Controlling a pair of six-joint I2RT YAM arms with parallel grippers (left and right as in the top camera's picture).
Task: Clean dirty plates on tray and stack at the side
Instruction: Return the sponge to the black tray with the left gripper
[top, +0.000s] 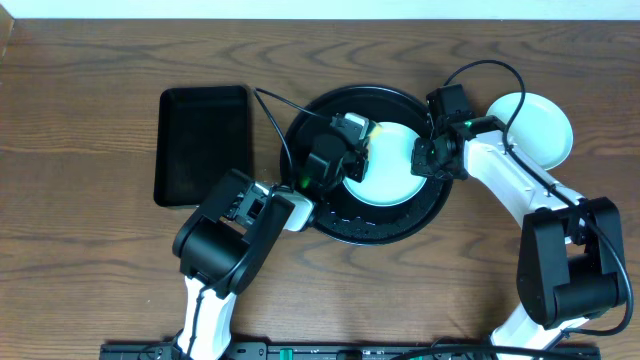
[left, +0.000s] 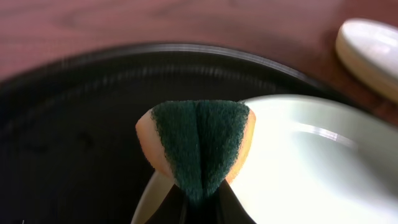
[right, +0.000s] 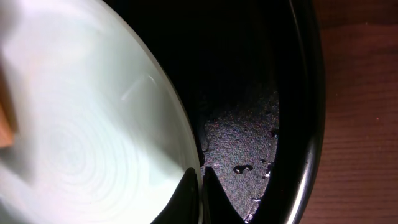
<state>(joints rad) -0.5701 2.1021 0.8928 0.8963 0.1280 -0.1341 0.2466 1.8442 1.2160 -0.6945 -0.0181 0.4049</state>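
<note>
Pinching a folded green-faced sponge (left: 199, 143) in the left claw (left: 199, 205), just over the mint plate (top: 392, 180) in the round black tray (top: 400, 228). Right claw (right: 200, 193) pressed together at that plate's rim; actual grip hard to tell. Counting two plates, with the second mint plate (top: 540, 130) on the tabletop (top: 80, 260), right of the tray.

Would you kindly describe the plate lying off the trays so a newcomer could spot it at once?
Find the large round black tray mid-table. Just beyond its right rim, on bare wood, lies a pale mint plate. Unlike the mint plate in the tray, it sits alone.
</note>
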